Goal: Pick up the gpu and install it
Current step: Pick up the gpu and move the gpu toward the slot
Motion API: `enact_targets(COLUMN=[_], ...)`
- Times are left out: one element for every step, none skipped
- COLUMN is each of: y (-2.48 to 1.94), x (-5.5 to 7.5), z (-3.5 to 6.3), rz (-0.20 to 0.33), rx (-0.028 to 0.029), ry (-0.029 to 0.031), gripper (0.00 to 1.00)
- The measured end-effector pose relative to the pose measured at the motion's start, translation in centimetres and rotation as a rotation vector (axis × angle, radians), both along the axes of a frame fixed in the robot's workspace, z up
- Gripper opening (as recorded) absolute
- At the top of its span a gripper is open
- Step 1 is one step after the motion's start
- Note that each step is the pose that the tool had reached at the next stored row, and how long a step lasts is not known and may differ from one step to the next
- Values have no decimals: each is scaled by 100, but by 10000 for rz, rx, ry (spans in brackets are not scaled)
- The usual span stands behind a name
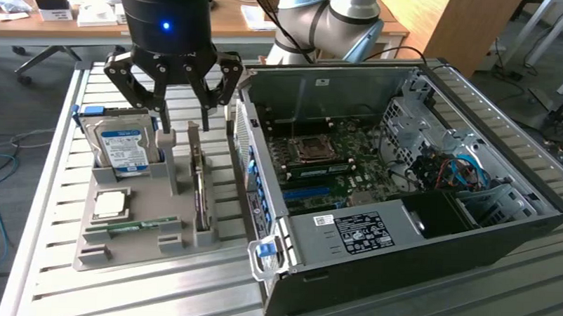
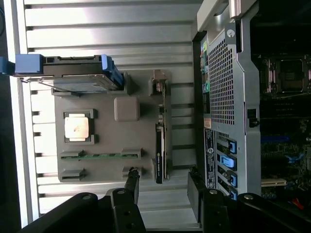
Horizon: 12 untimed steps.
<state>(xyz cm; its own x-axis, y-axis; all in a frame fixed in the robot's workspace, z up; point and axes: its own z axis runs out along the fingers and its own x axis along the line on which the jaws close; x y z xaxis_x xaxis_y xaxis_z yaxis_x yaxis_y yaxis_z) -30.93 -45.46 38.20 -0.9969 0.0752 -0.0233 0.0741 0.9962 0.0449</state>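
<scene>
The gpu (image 1: pixel 199 190) stands on edge in a slot of the grey holder tray (image 1: pixel 119 254), a thin green card with a silvery bracket at its far end. In the wrist view the gpu (image 2: pixel 159 145) shows edge-on as a dark strip. My gripper (image 1: pixel 186 125) hangs open well above the card, one finger on each side of the card's line, touching nothing. My gripper (image 2: pixel 163 185) frames the card's end in the wrist view, with empty space between the fingers. The open computer case (image 1: pixel 504 229) lies beside the tray, its motherboard (image 1: pixel 347 167) exposed.
The tray also holds a blue-labelled hard drive (image 1: pixel 122 149) standing upright, a CPU (image 1: pixel 109 205) and a RAM stick (image 1: pixel 134 226). The case wall (image 1: pixel 245 143) rises close beside the gpu. Everything rests on a slatted metal table (image 1: pixel 46 192). Desks stand behind.
</scene>
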Motion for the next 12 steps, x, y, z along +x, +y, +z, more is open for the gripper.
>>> enact_targets(y=[0, 0, 0, 0, 0, 0, 0, 0, 0, 0, 0, 0], x=[0, 0, 0, 0, 0, 0, 0, 0, 0, 0, 0, 0], z=[0, 0, 0, 0, 0, -1, -4, -11, -18, -28, -41, -55], rz=[0, 0, 0, 0, 0, 0, 0, 0, 0, 0, 0, 0], rx=[-1, 0, 1, 0, 0, 0, 1, 3, 1, 1, 1, 0], ry=[0, 0, 0, -1, 0, 0, -1, -3, -1, -1, -1, 0], gripper=[53, 53, 53, 53, 53, 53, 53, 53, 53, 53, 53, 53])
